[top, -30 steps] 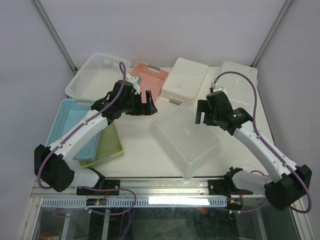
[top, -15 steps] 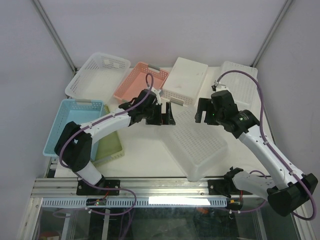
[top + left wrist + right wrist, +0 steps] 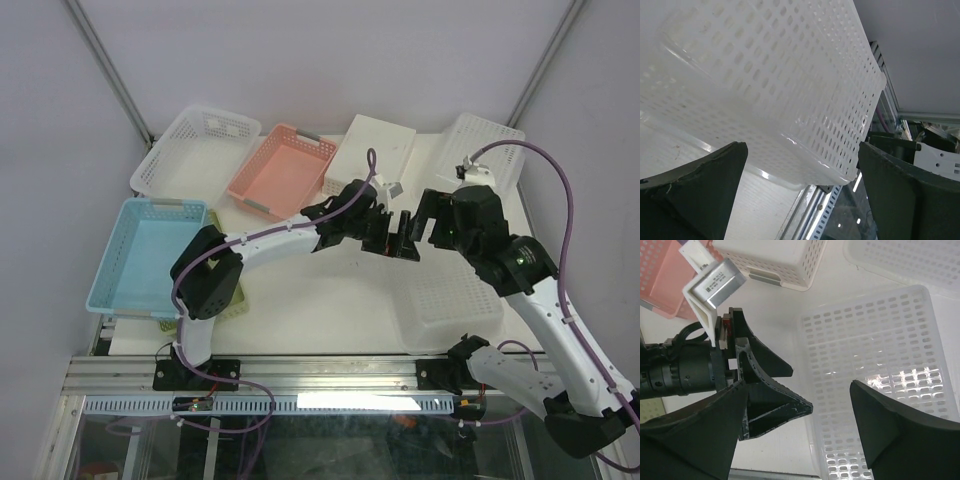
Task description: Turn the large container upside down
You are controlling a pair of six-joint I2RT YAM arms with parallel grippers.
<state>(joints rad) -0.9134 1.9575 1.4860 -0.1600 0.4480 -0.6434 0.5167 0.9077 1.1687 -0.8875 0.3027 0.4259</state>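
Observation:
The large container [image 3: 450,300] is white and perforated. It lies bottom up at the front right of the table, its rim by the front edge. My left gripper [image 3: 398,240] reaches across to its left side and is open; in the left wrist view the container's wall [image 3: 765,75] shows between and beyond the open fingers [image 3: 700,195]. My right gripper [image 3: 428,222] hovers open above the container's far left part, its fingers straddling the perforated base [image 3: 875,390]. In the right wrist view the left gripper [image 3: 767,390] sits at the container's left edge; whether it touches, I cannot tell.
A white basket [image 3: 195,150], a pink basket [image 3: 280,170], an upturned white box [image 3: 368,155] and another white basket [image 3: 485,150] line the back. A blue basket [image 3: 150,250] over a green tray [image 3: 228,300] sits front left. A metal rail [image 3: 330,375] runs along the front edge.
The left arm swept from the left side across to the right. The large container slid and turned from the table's middle to the front right. The right gripper rose and shifted right.

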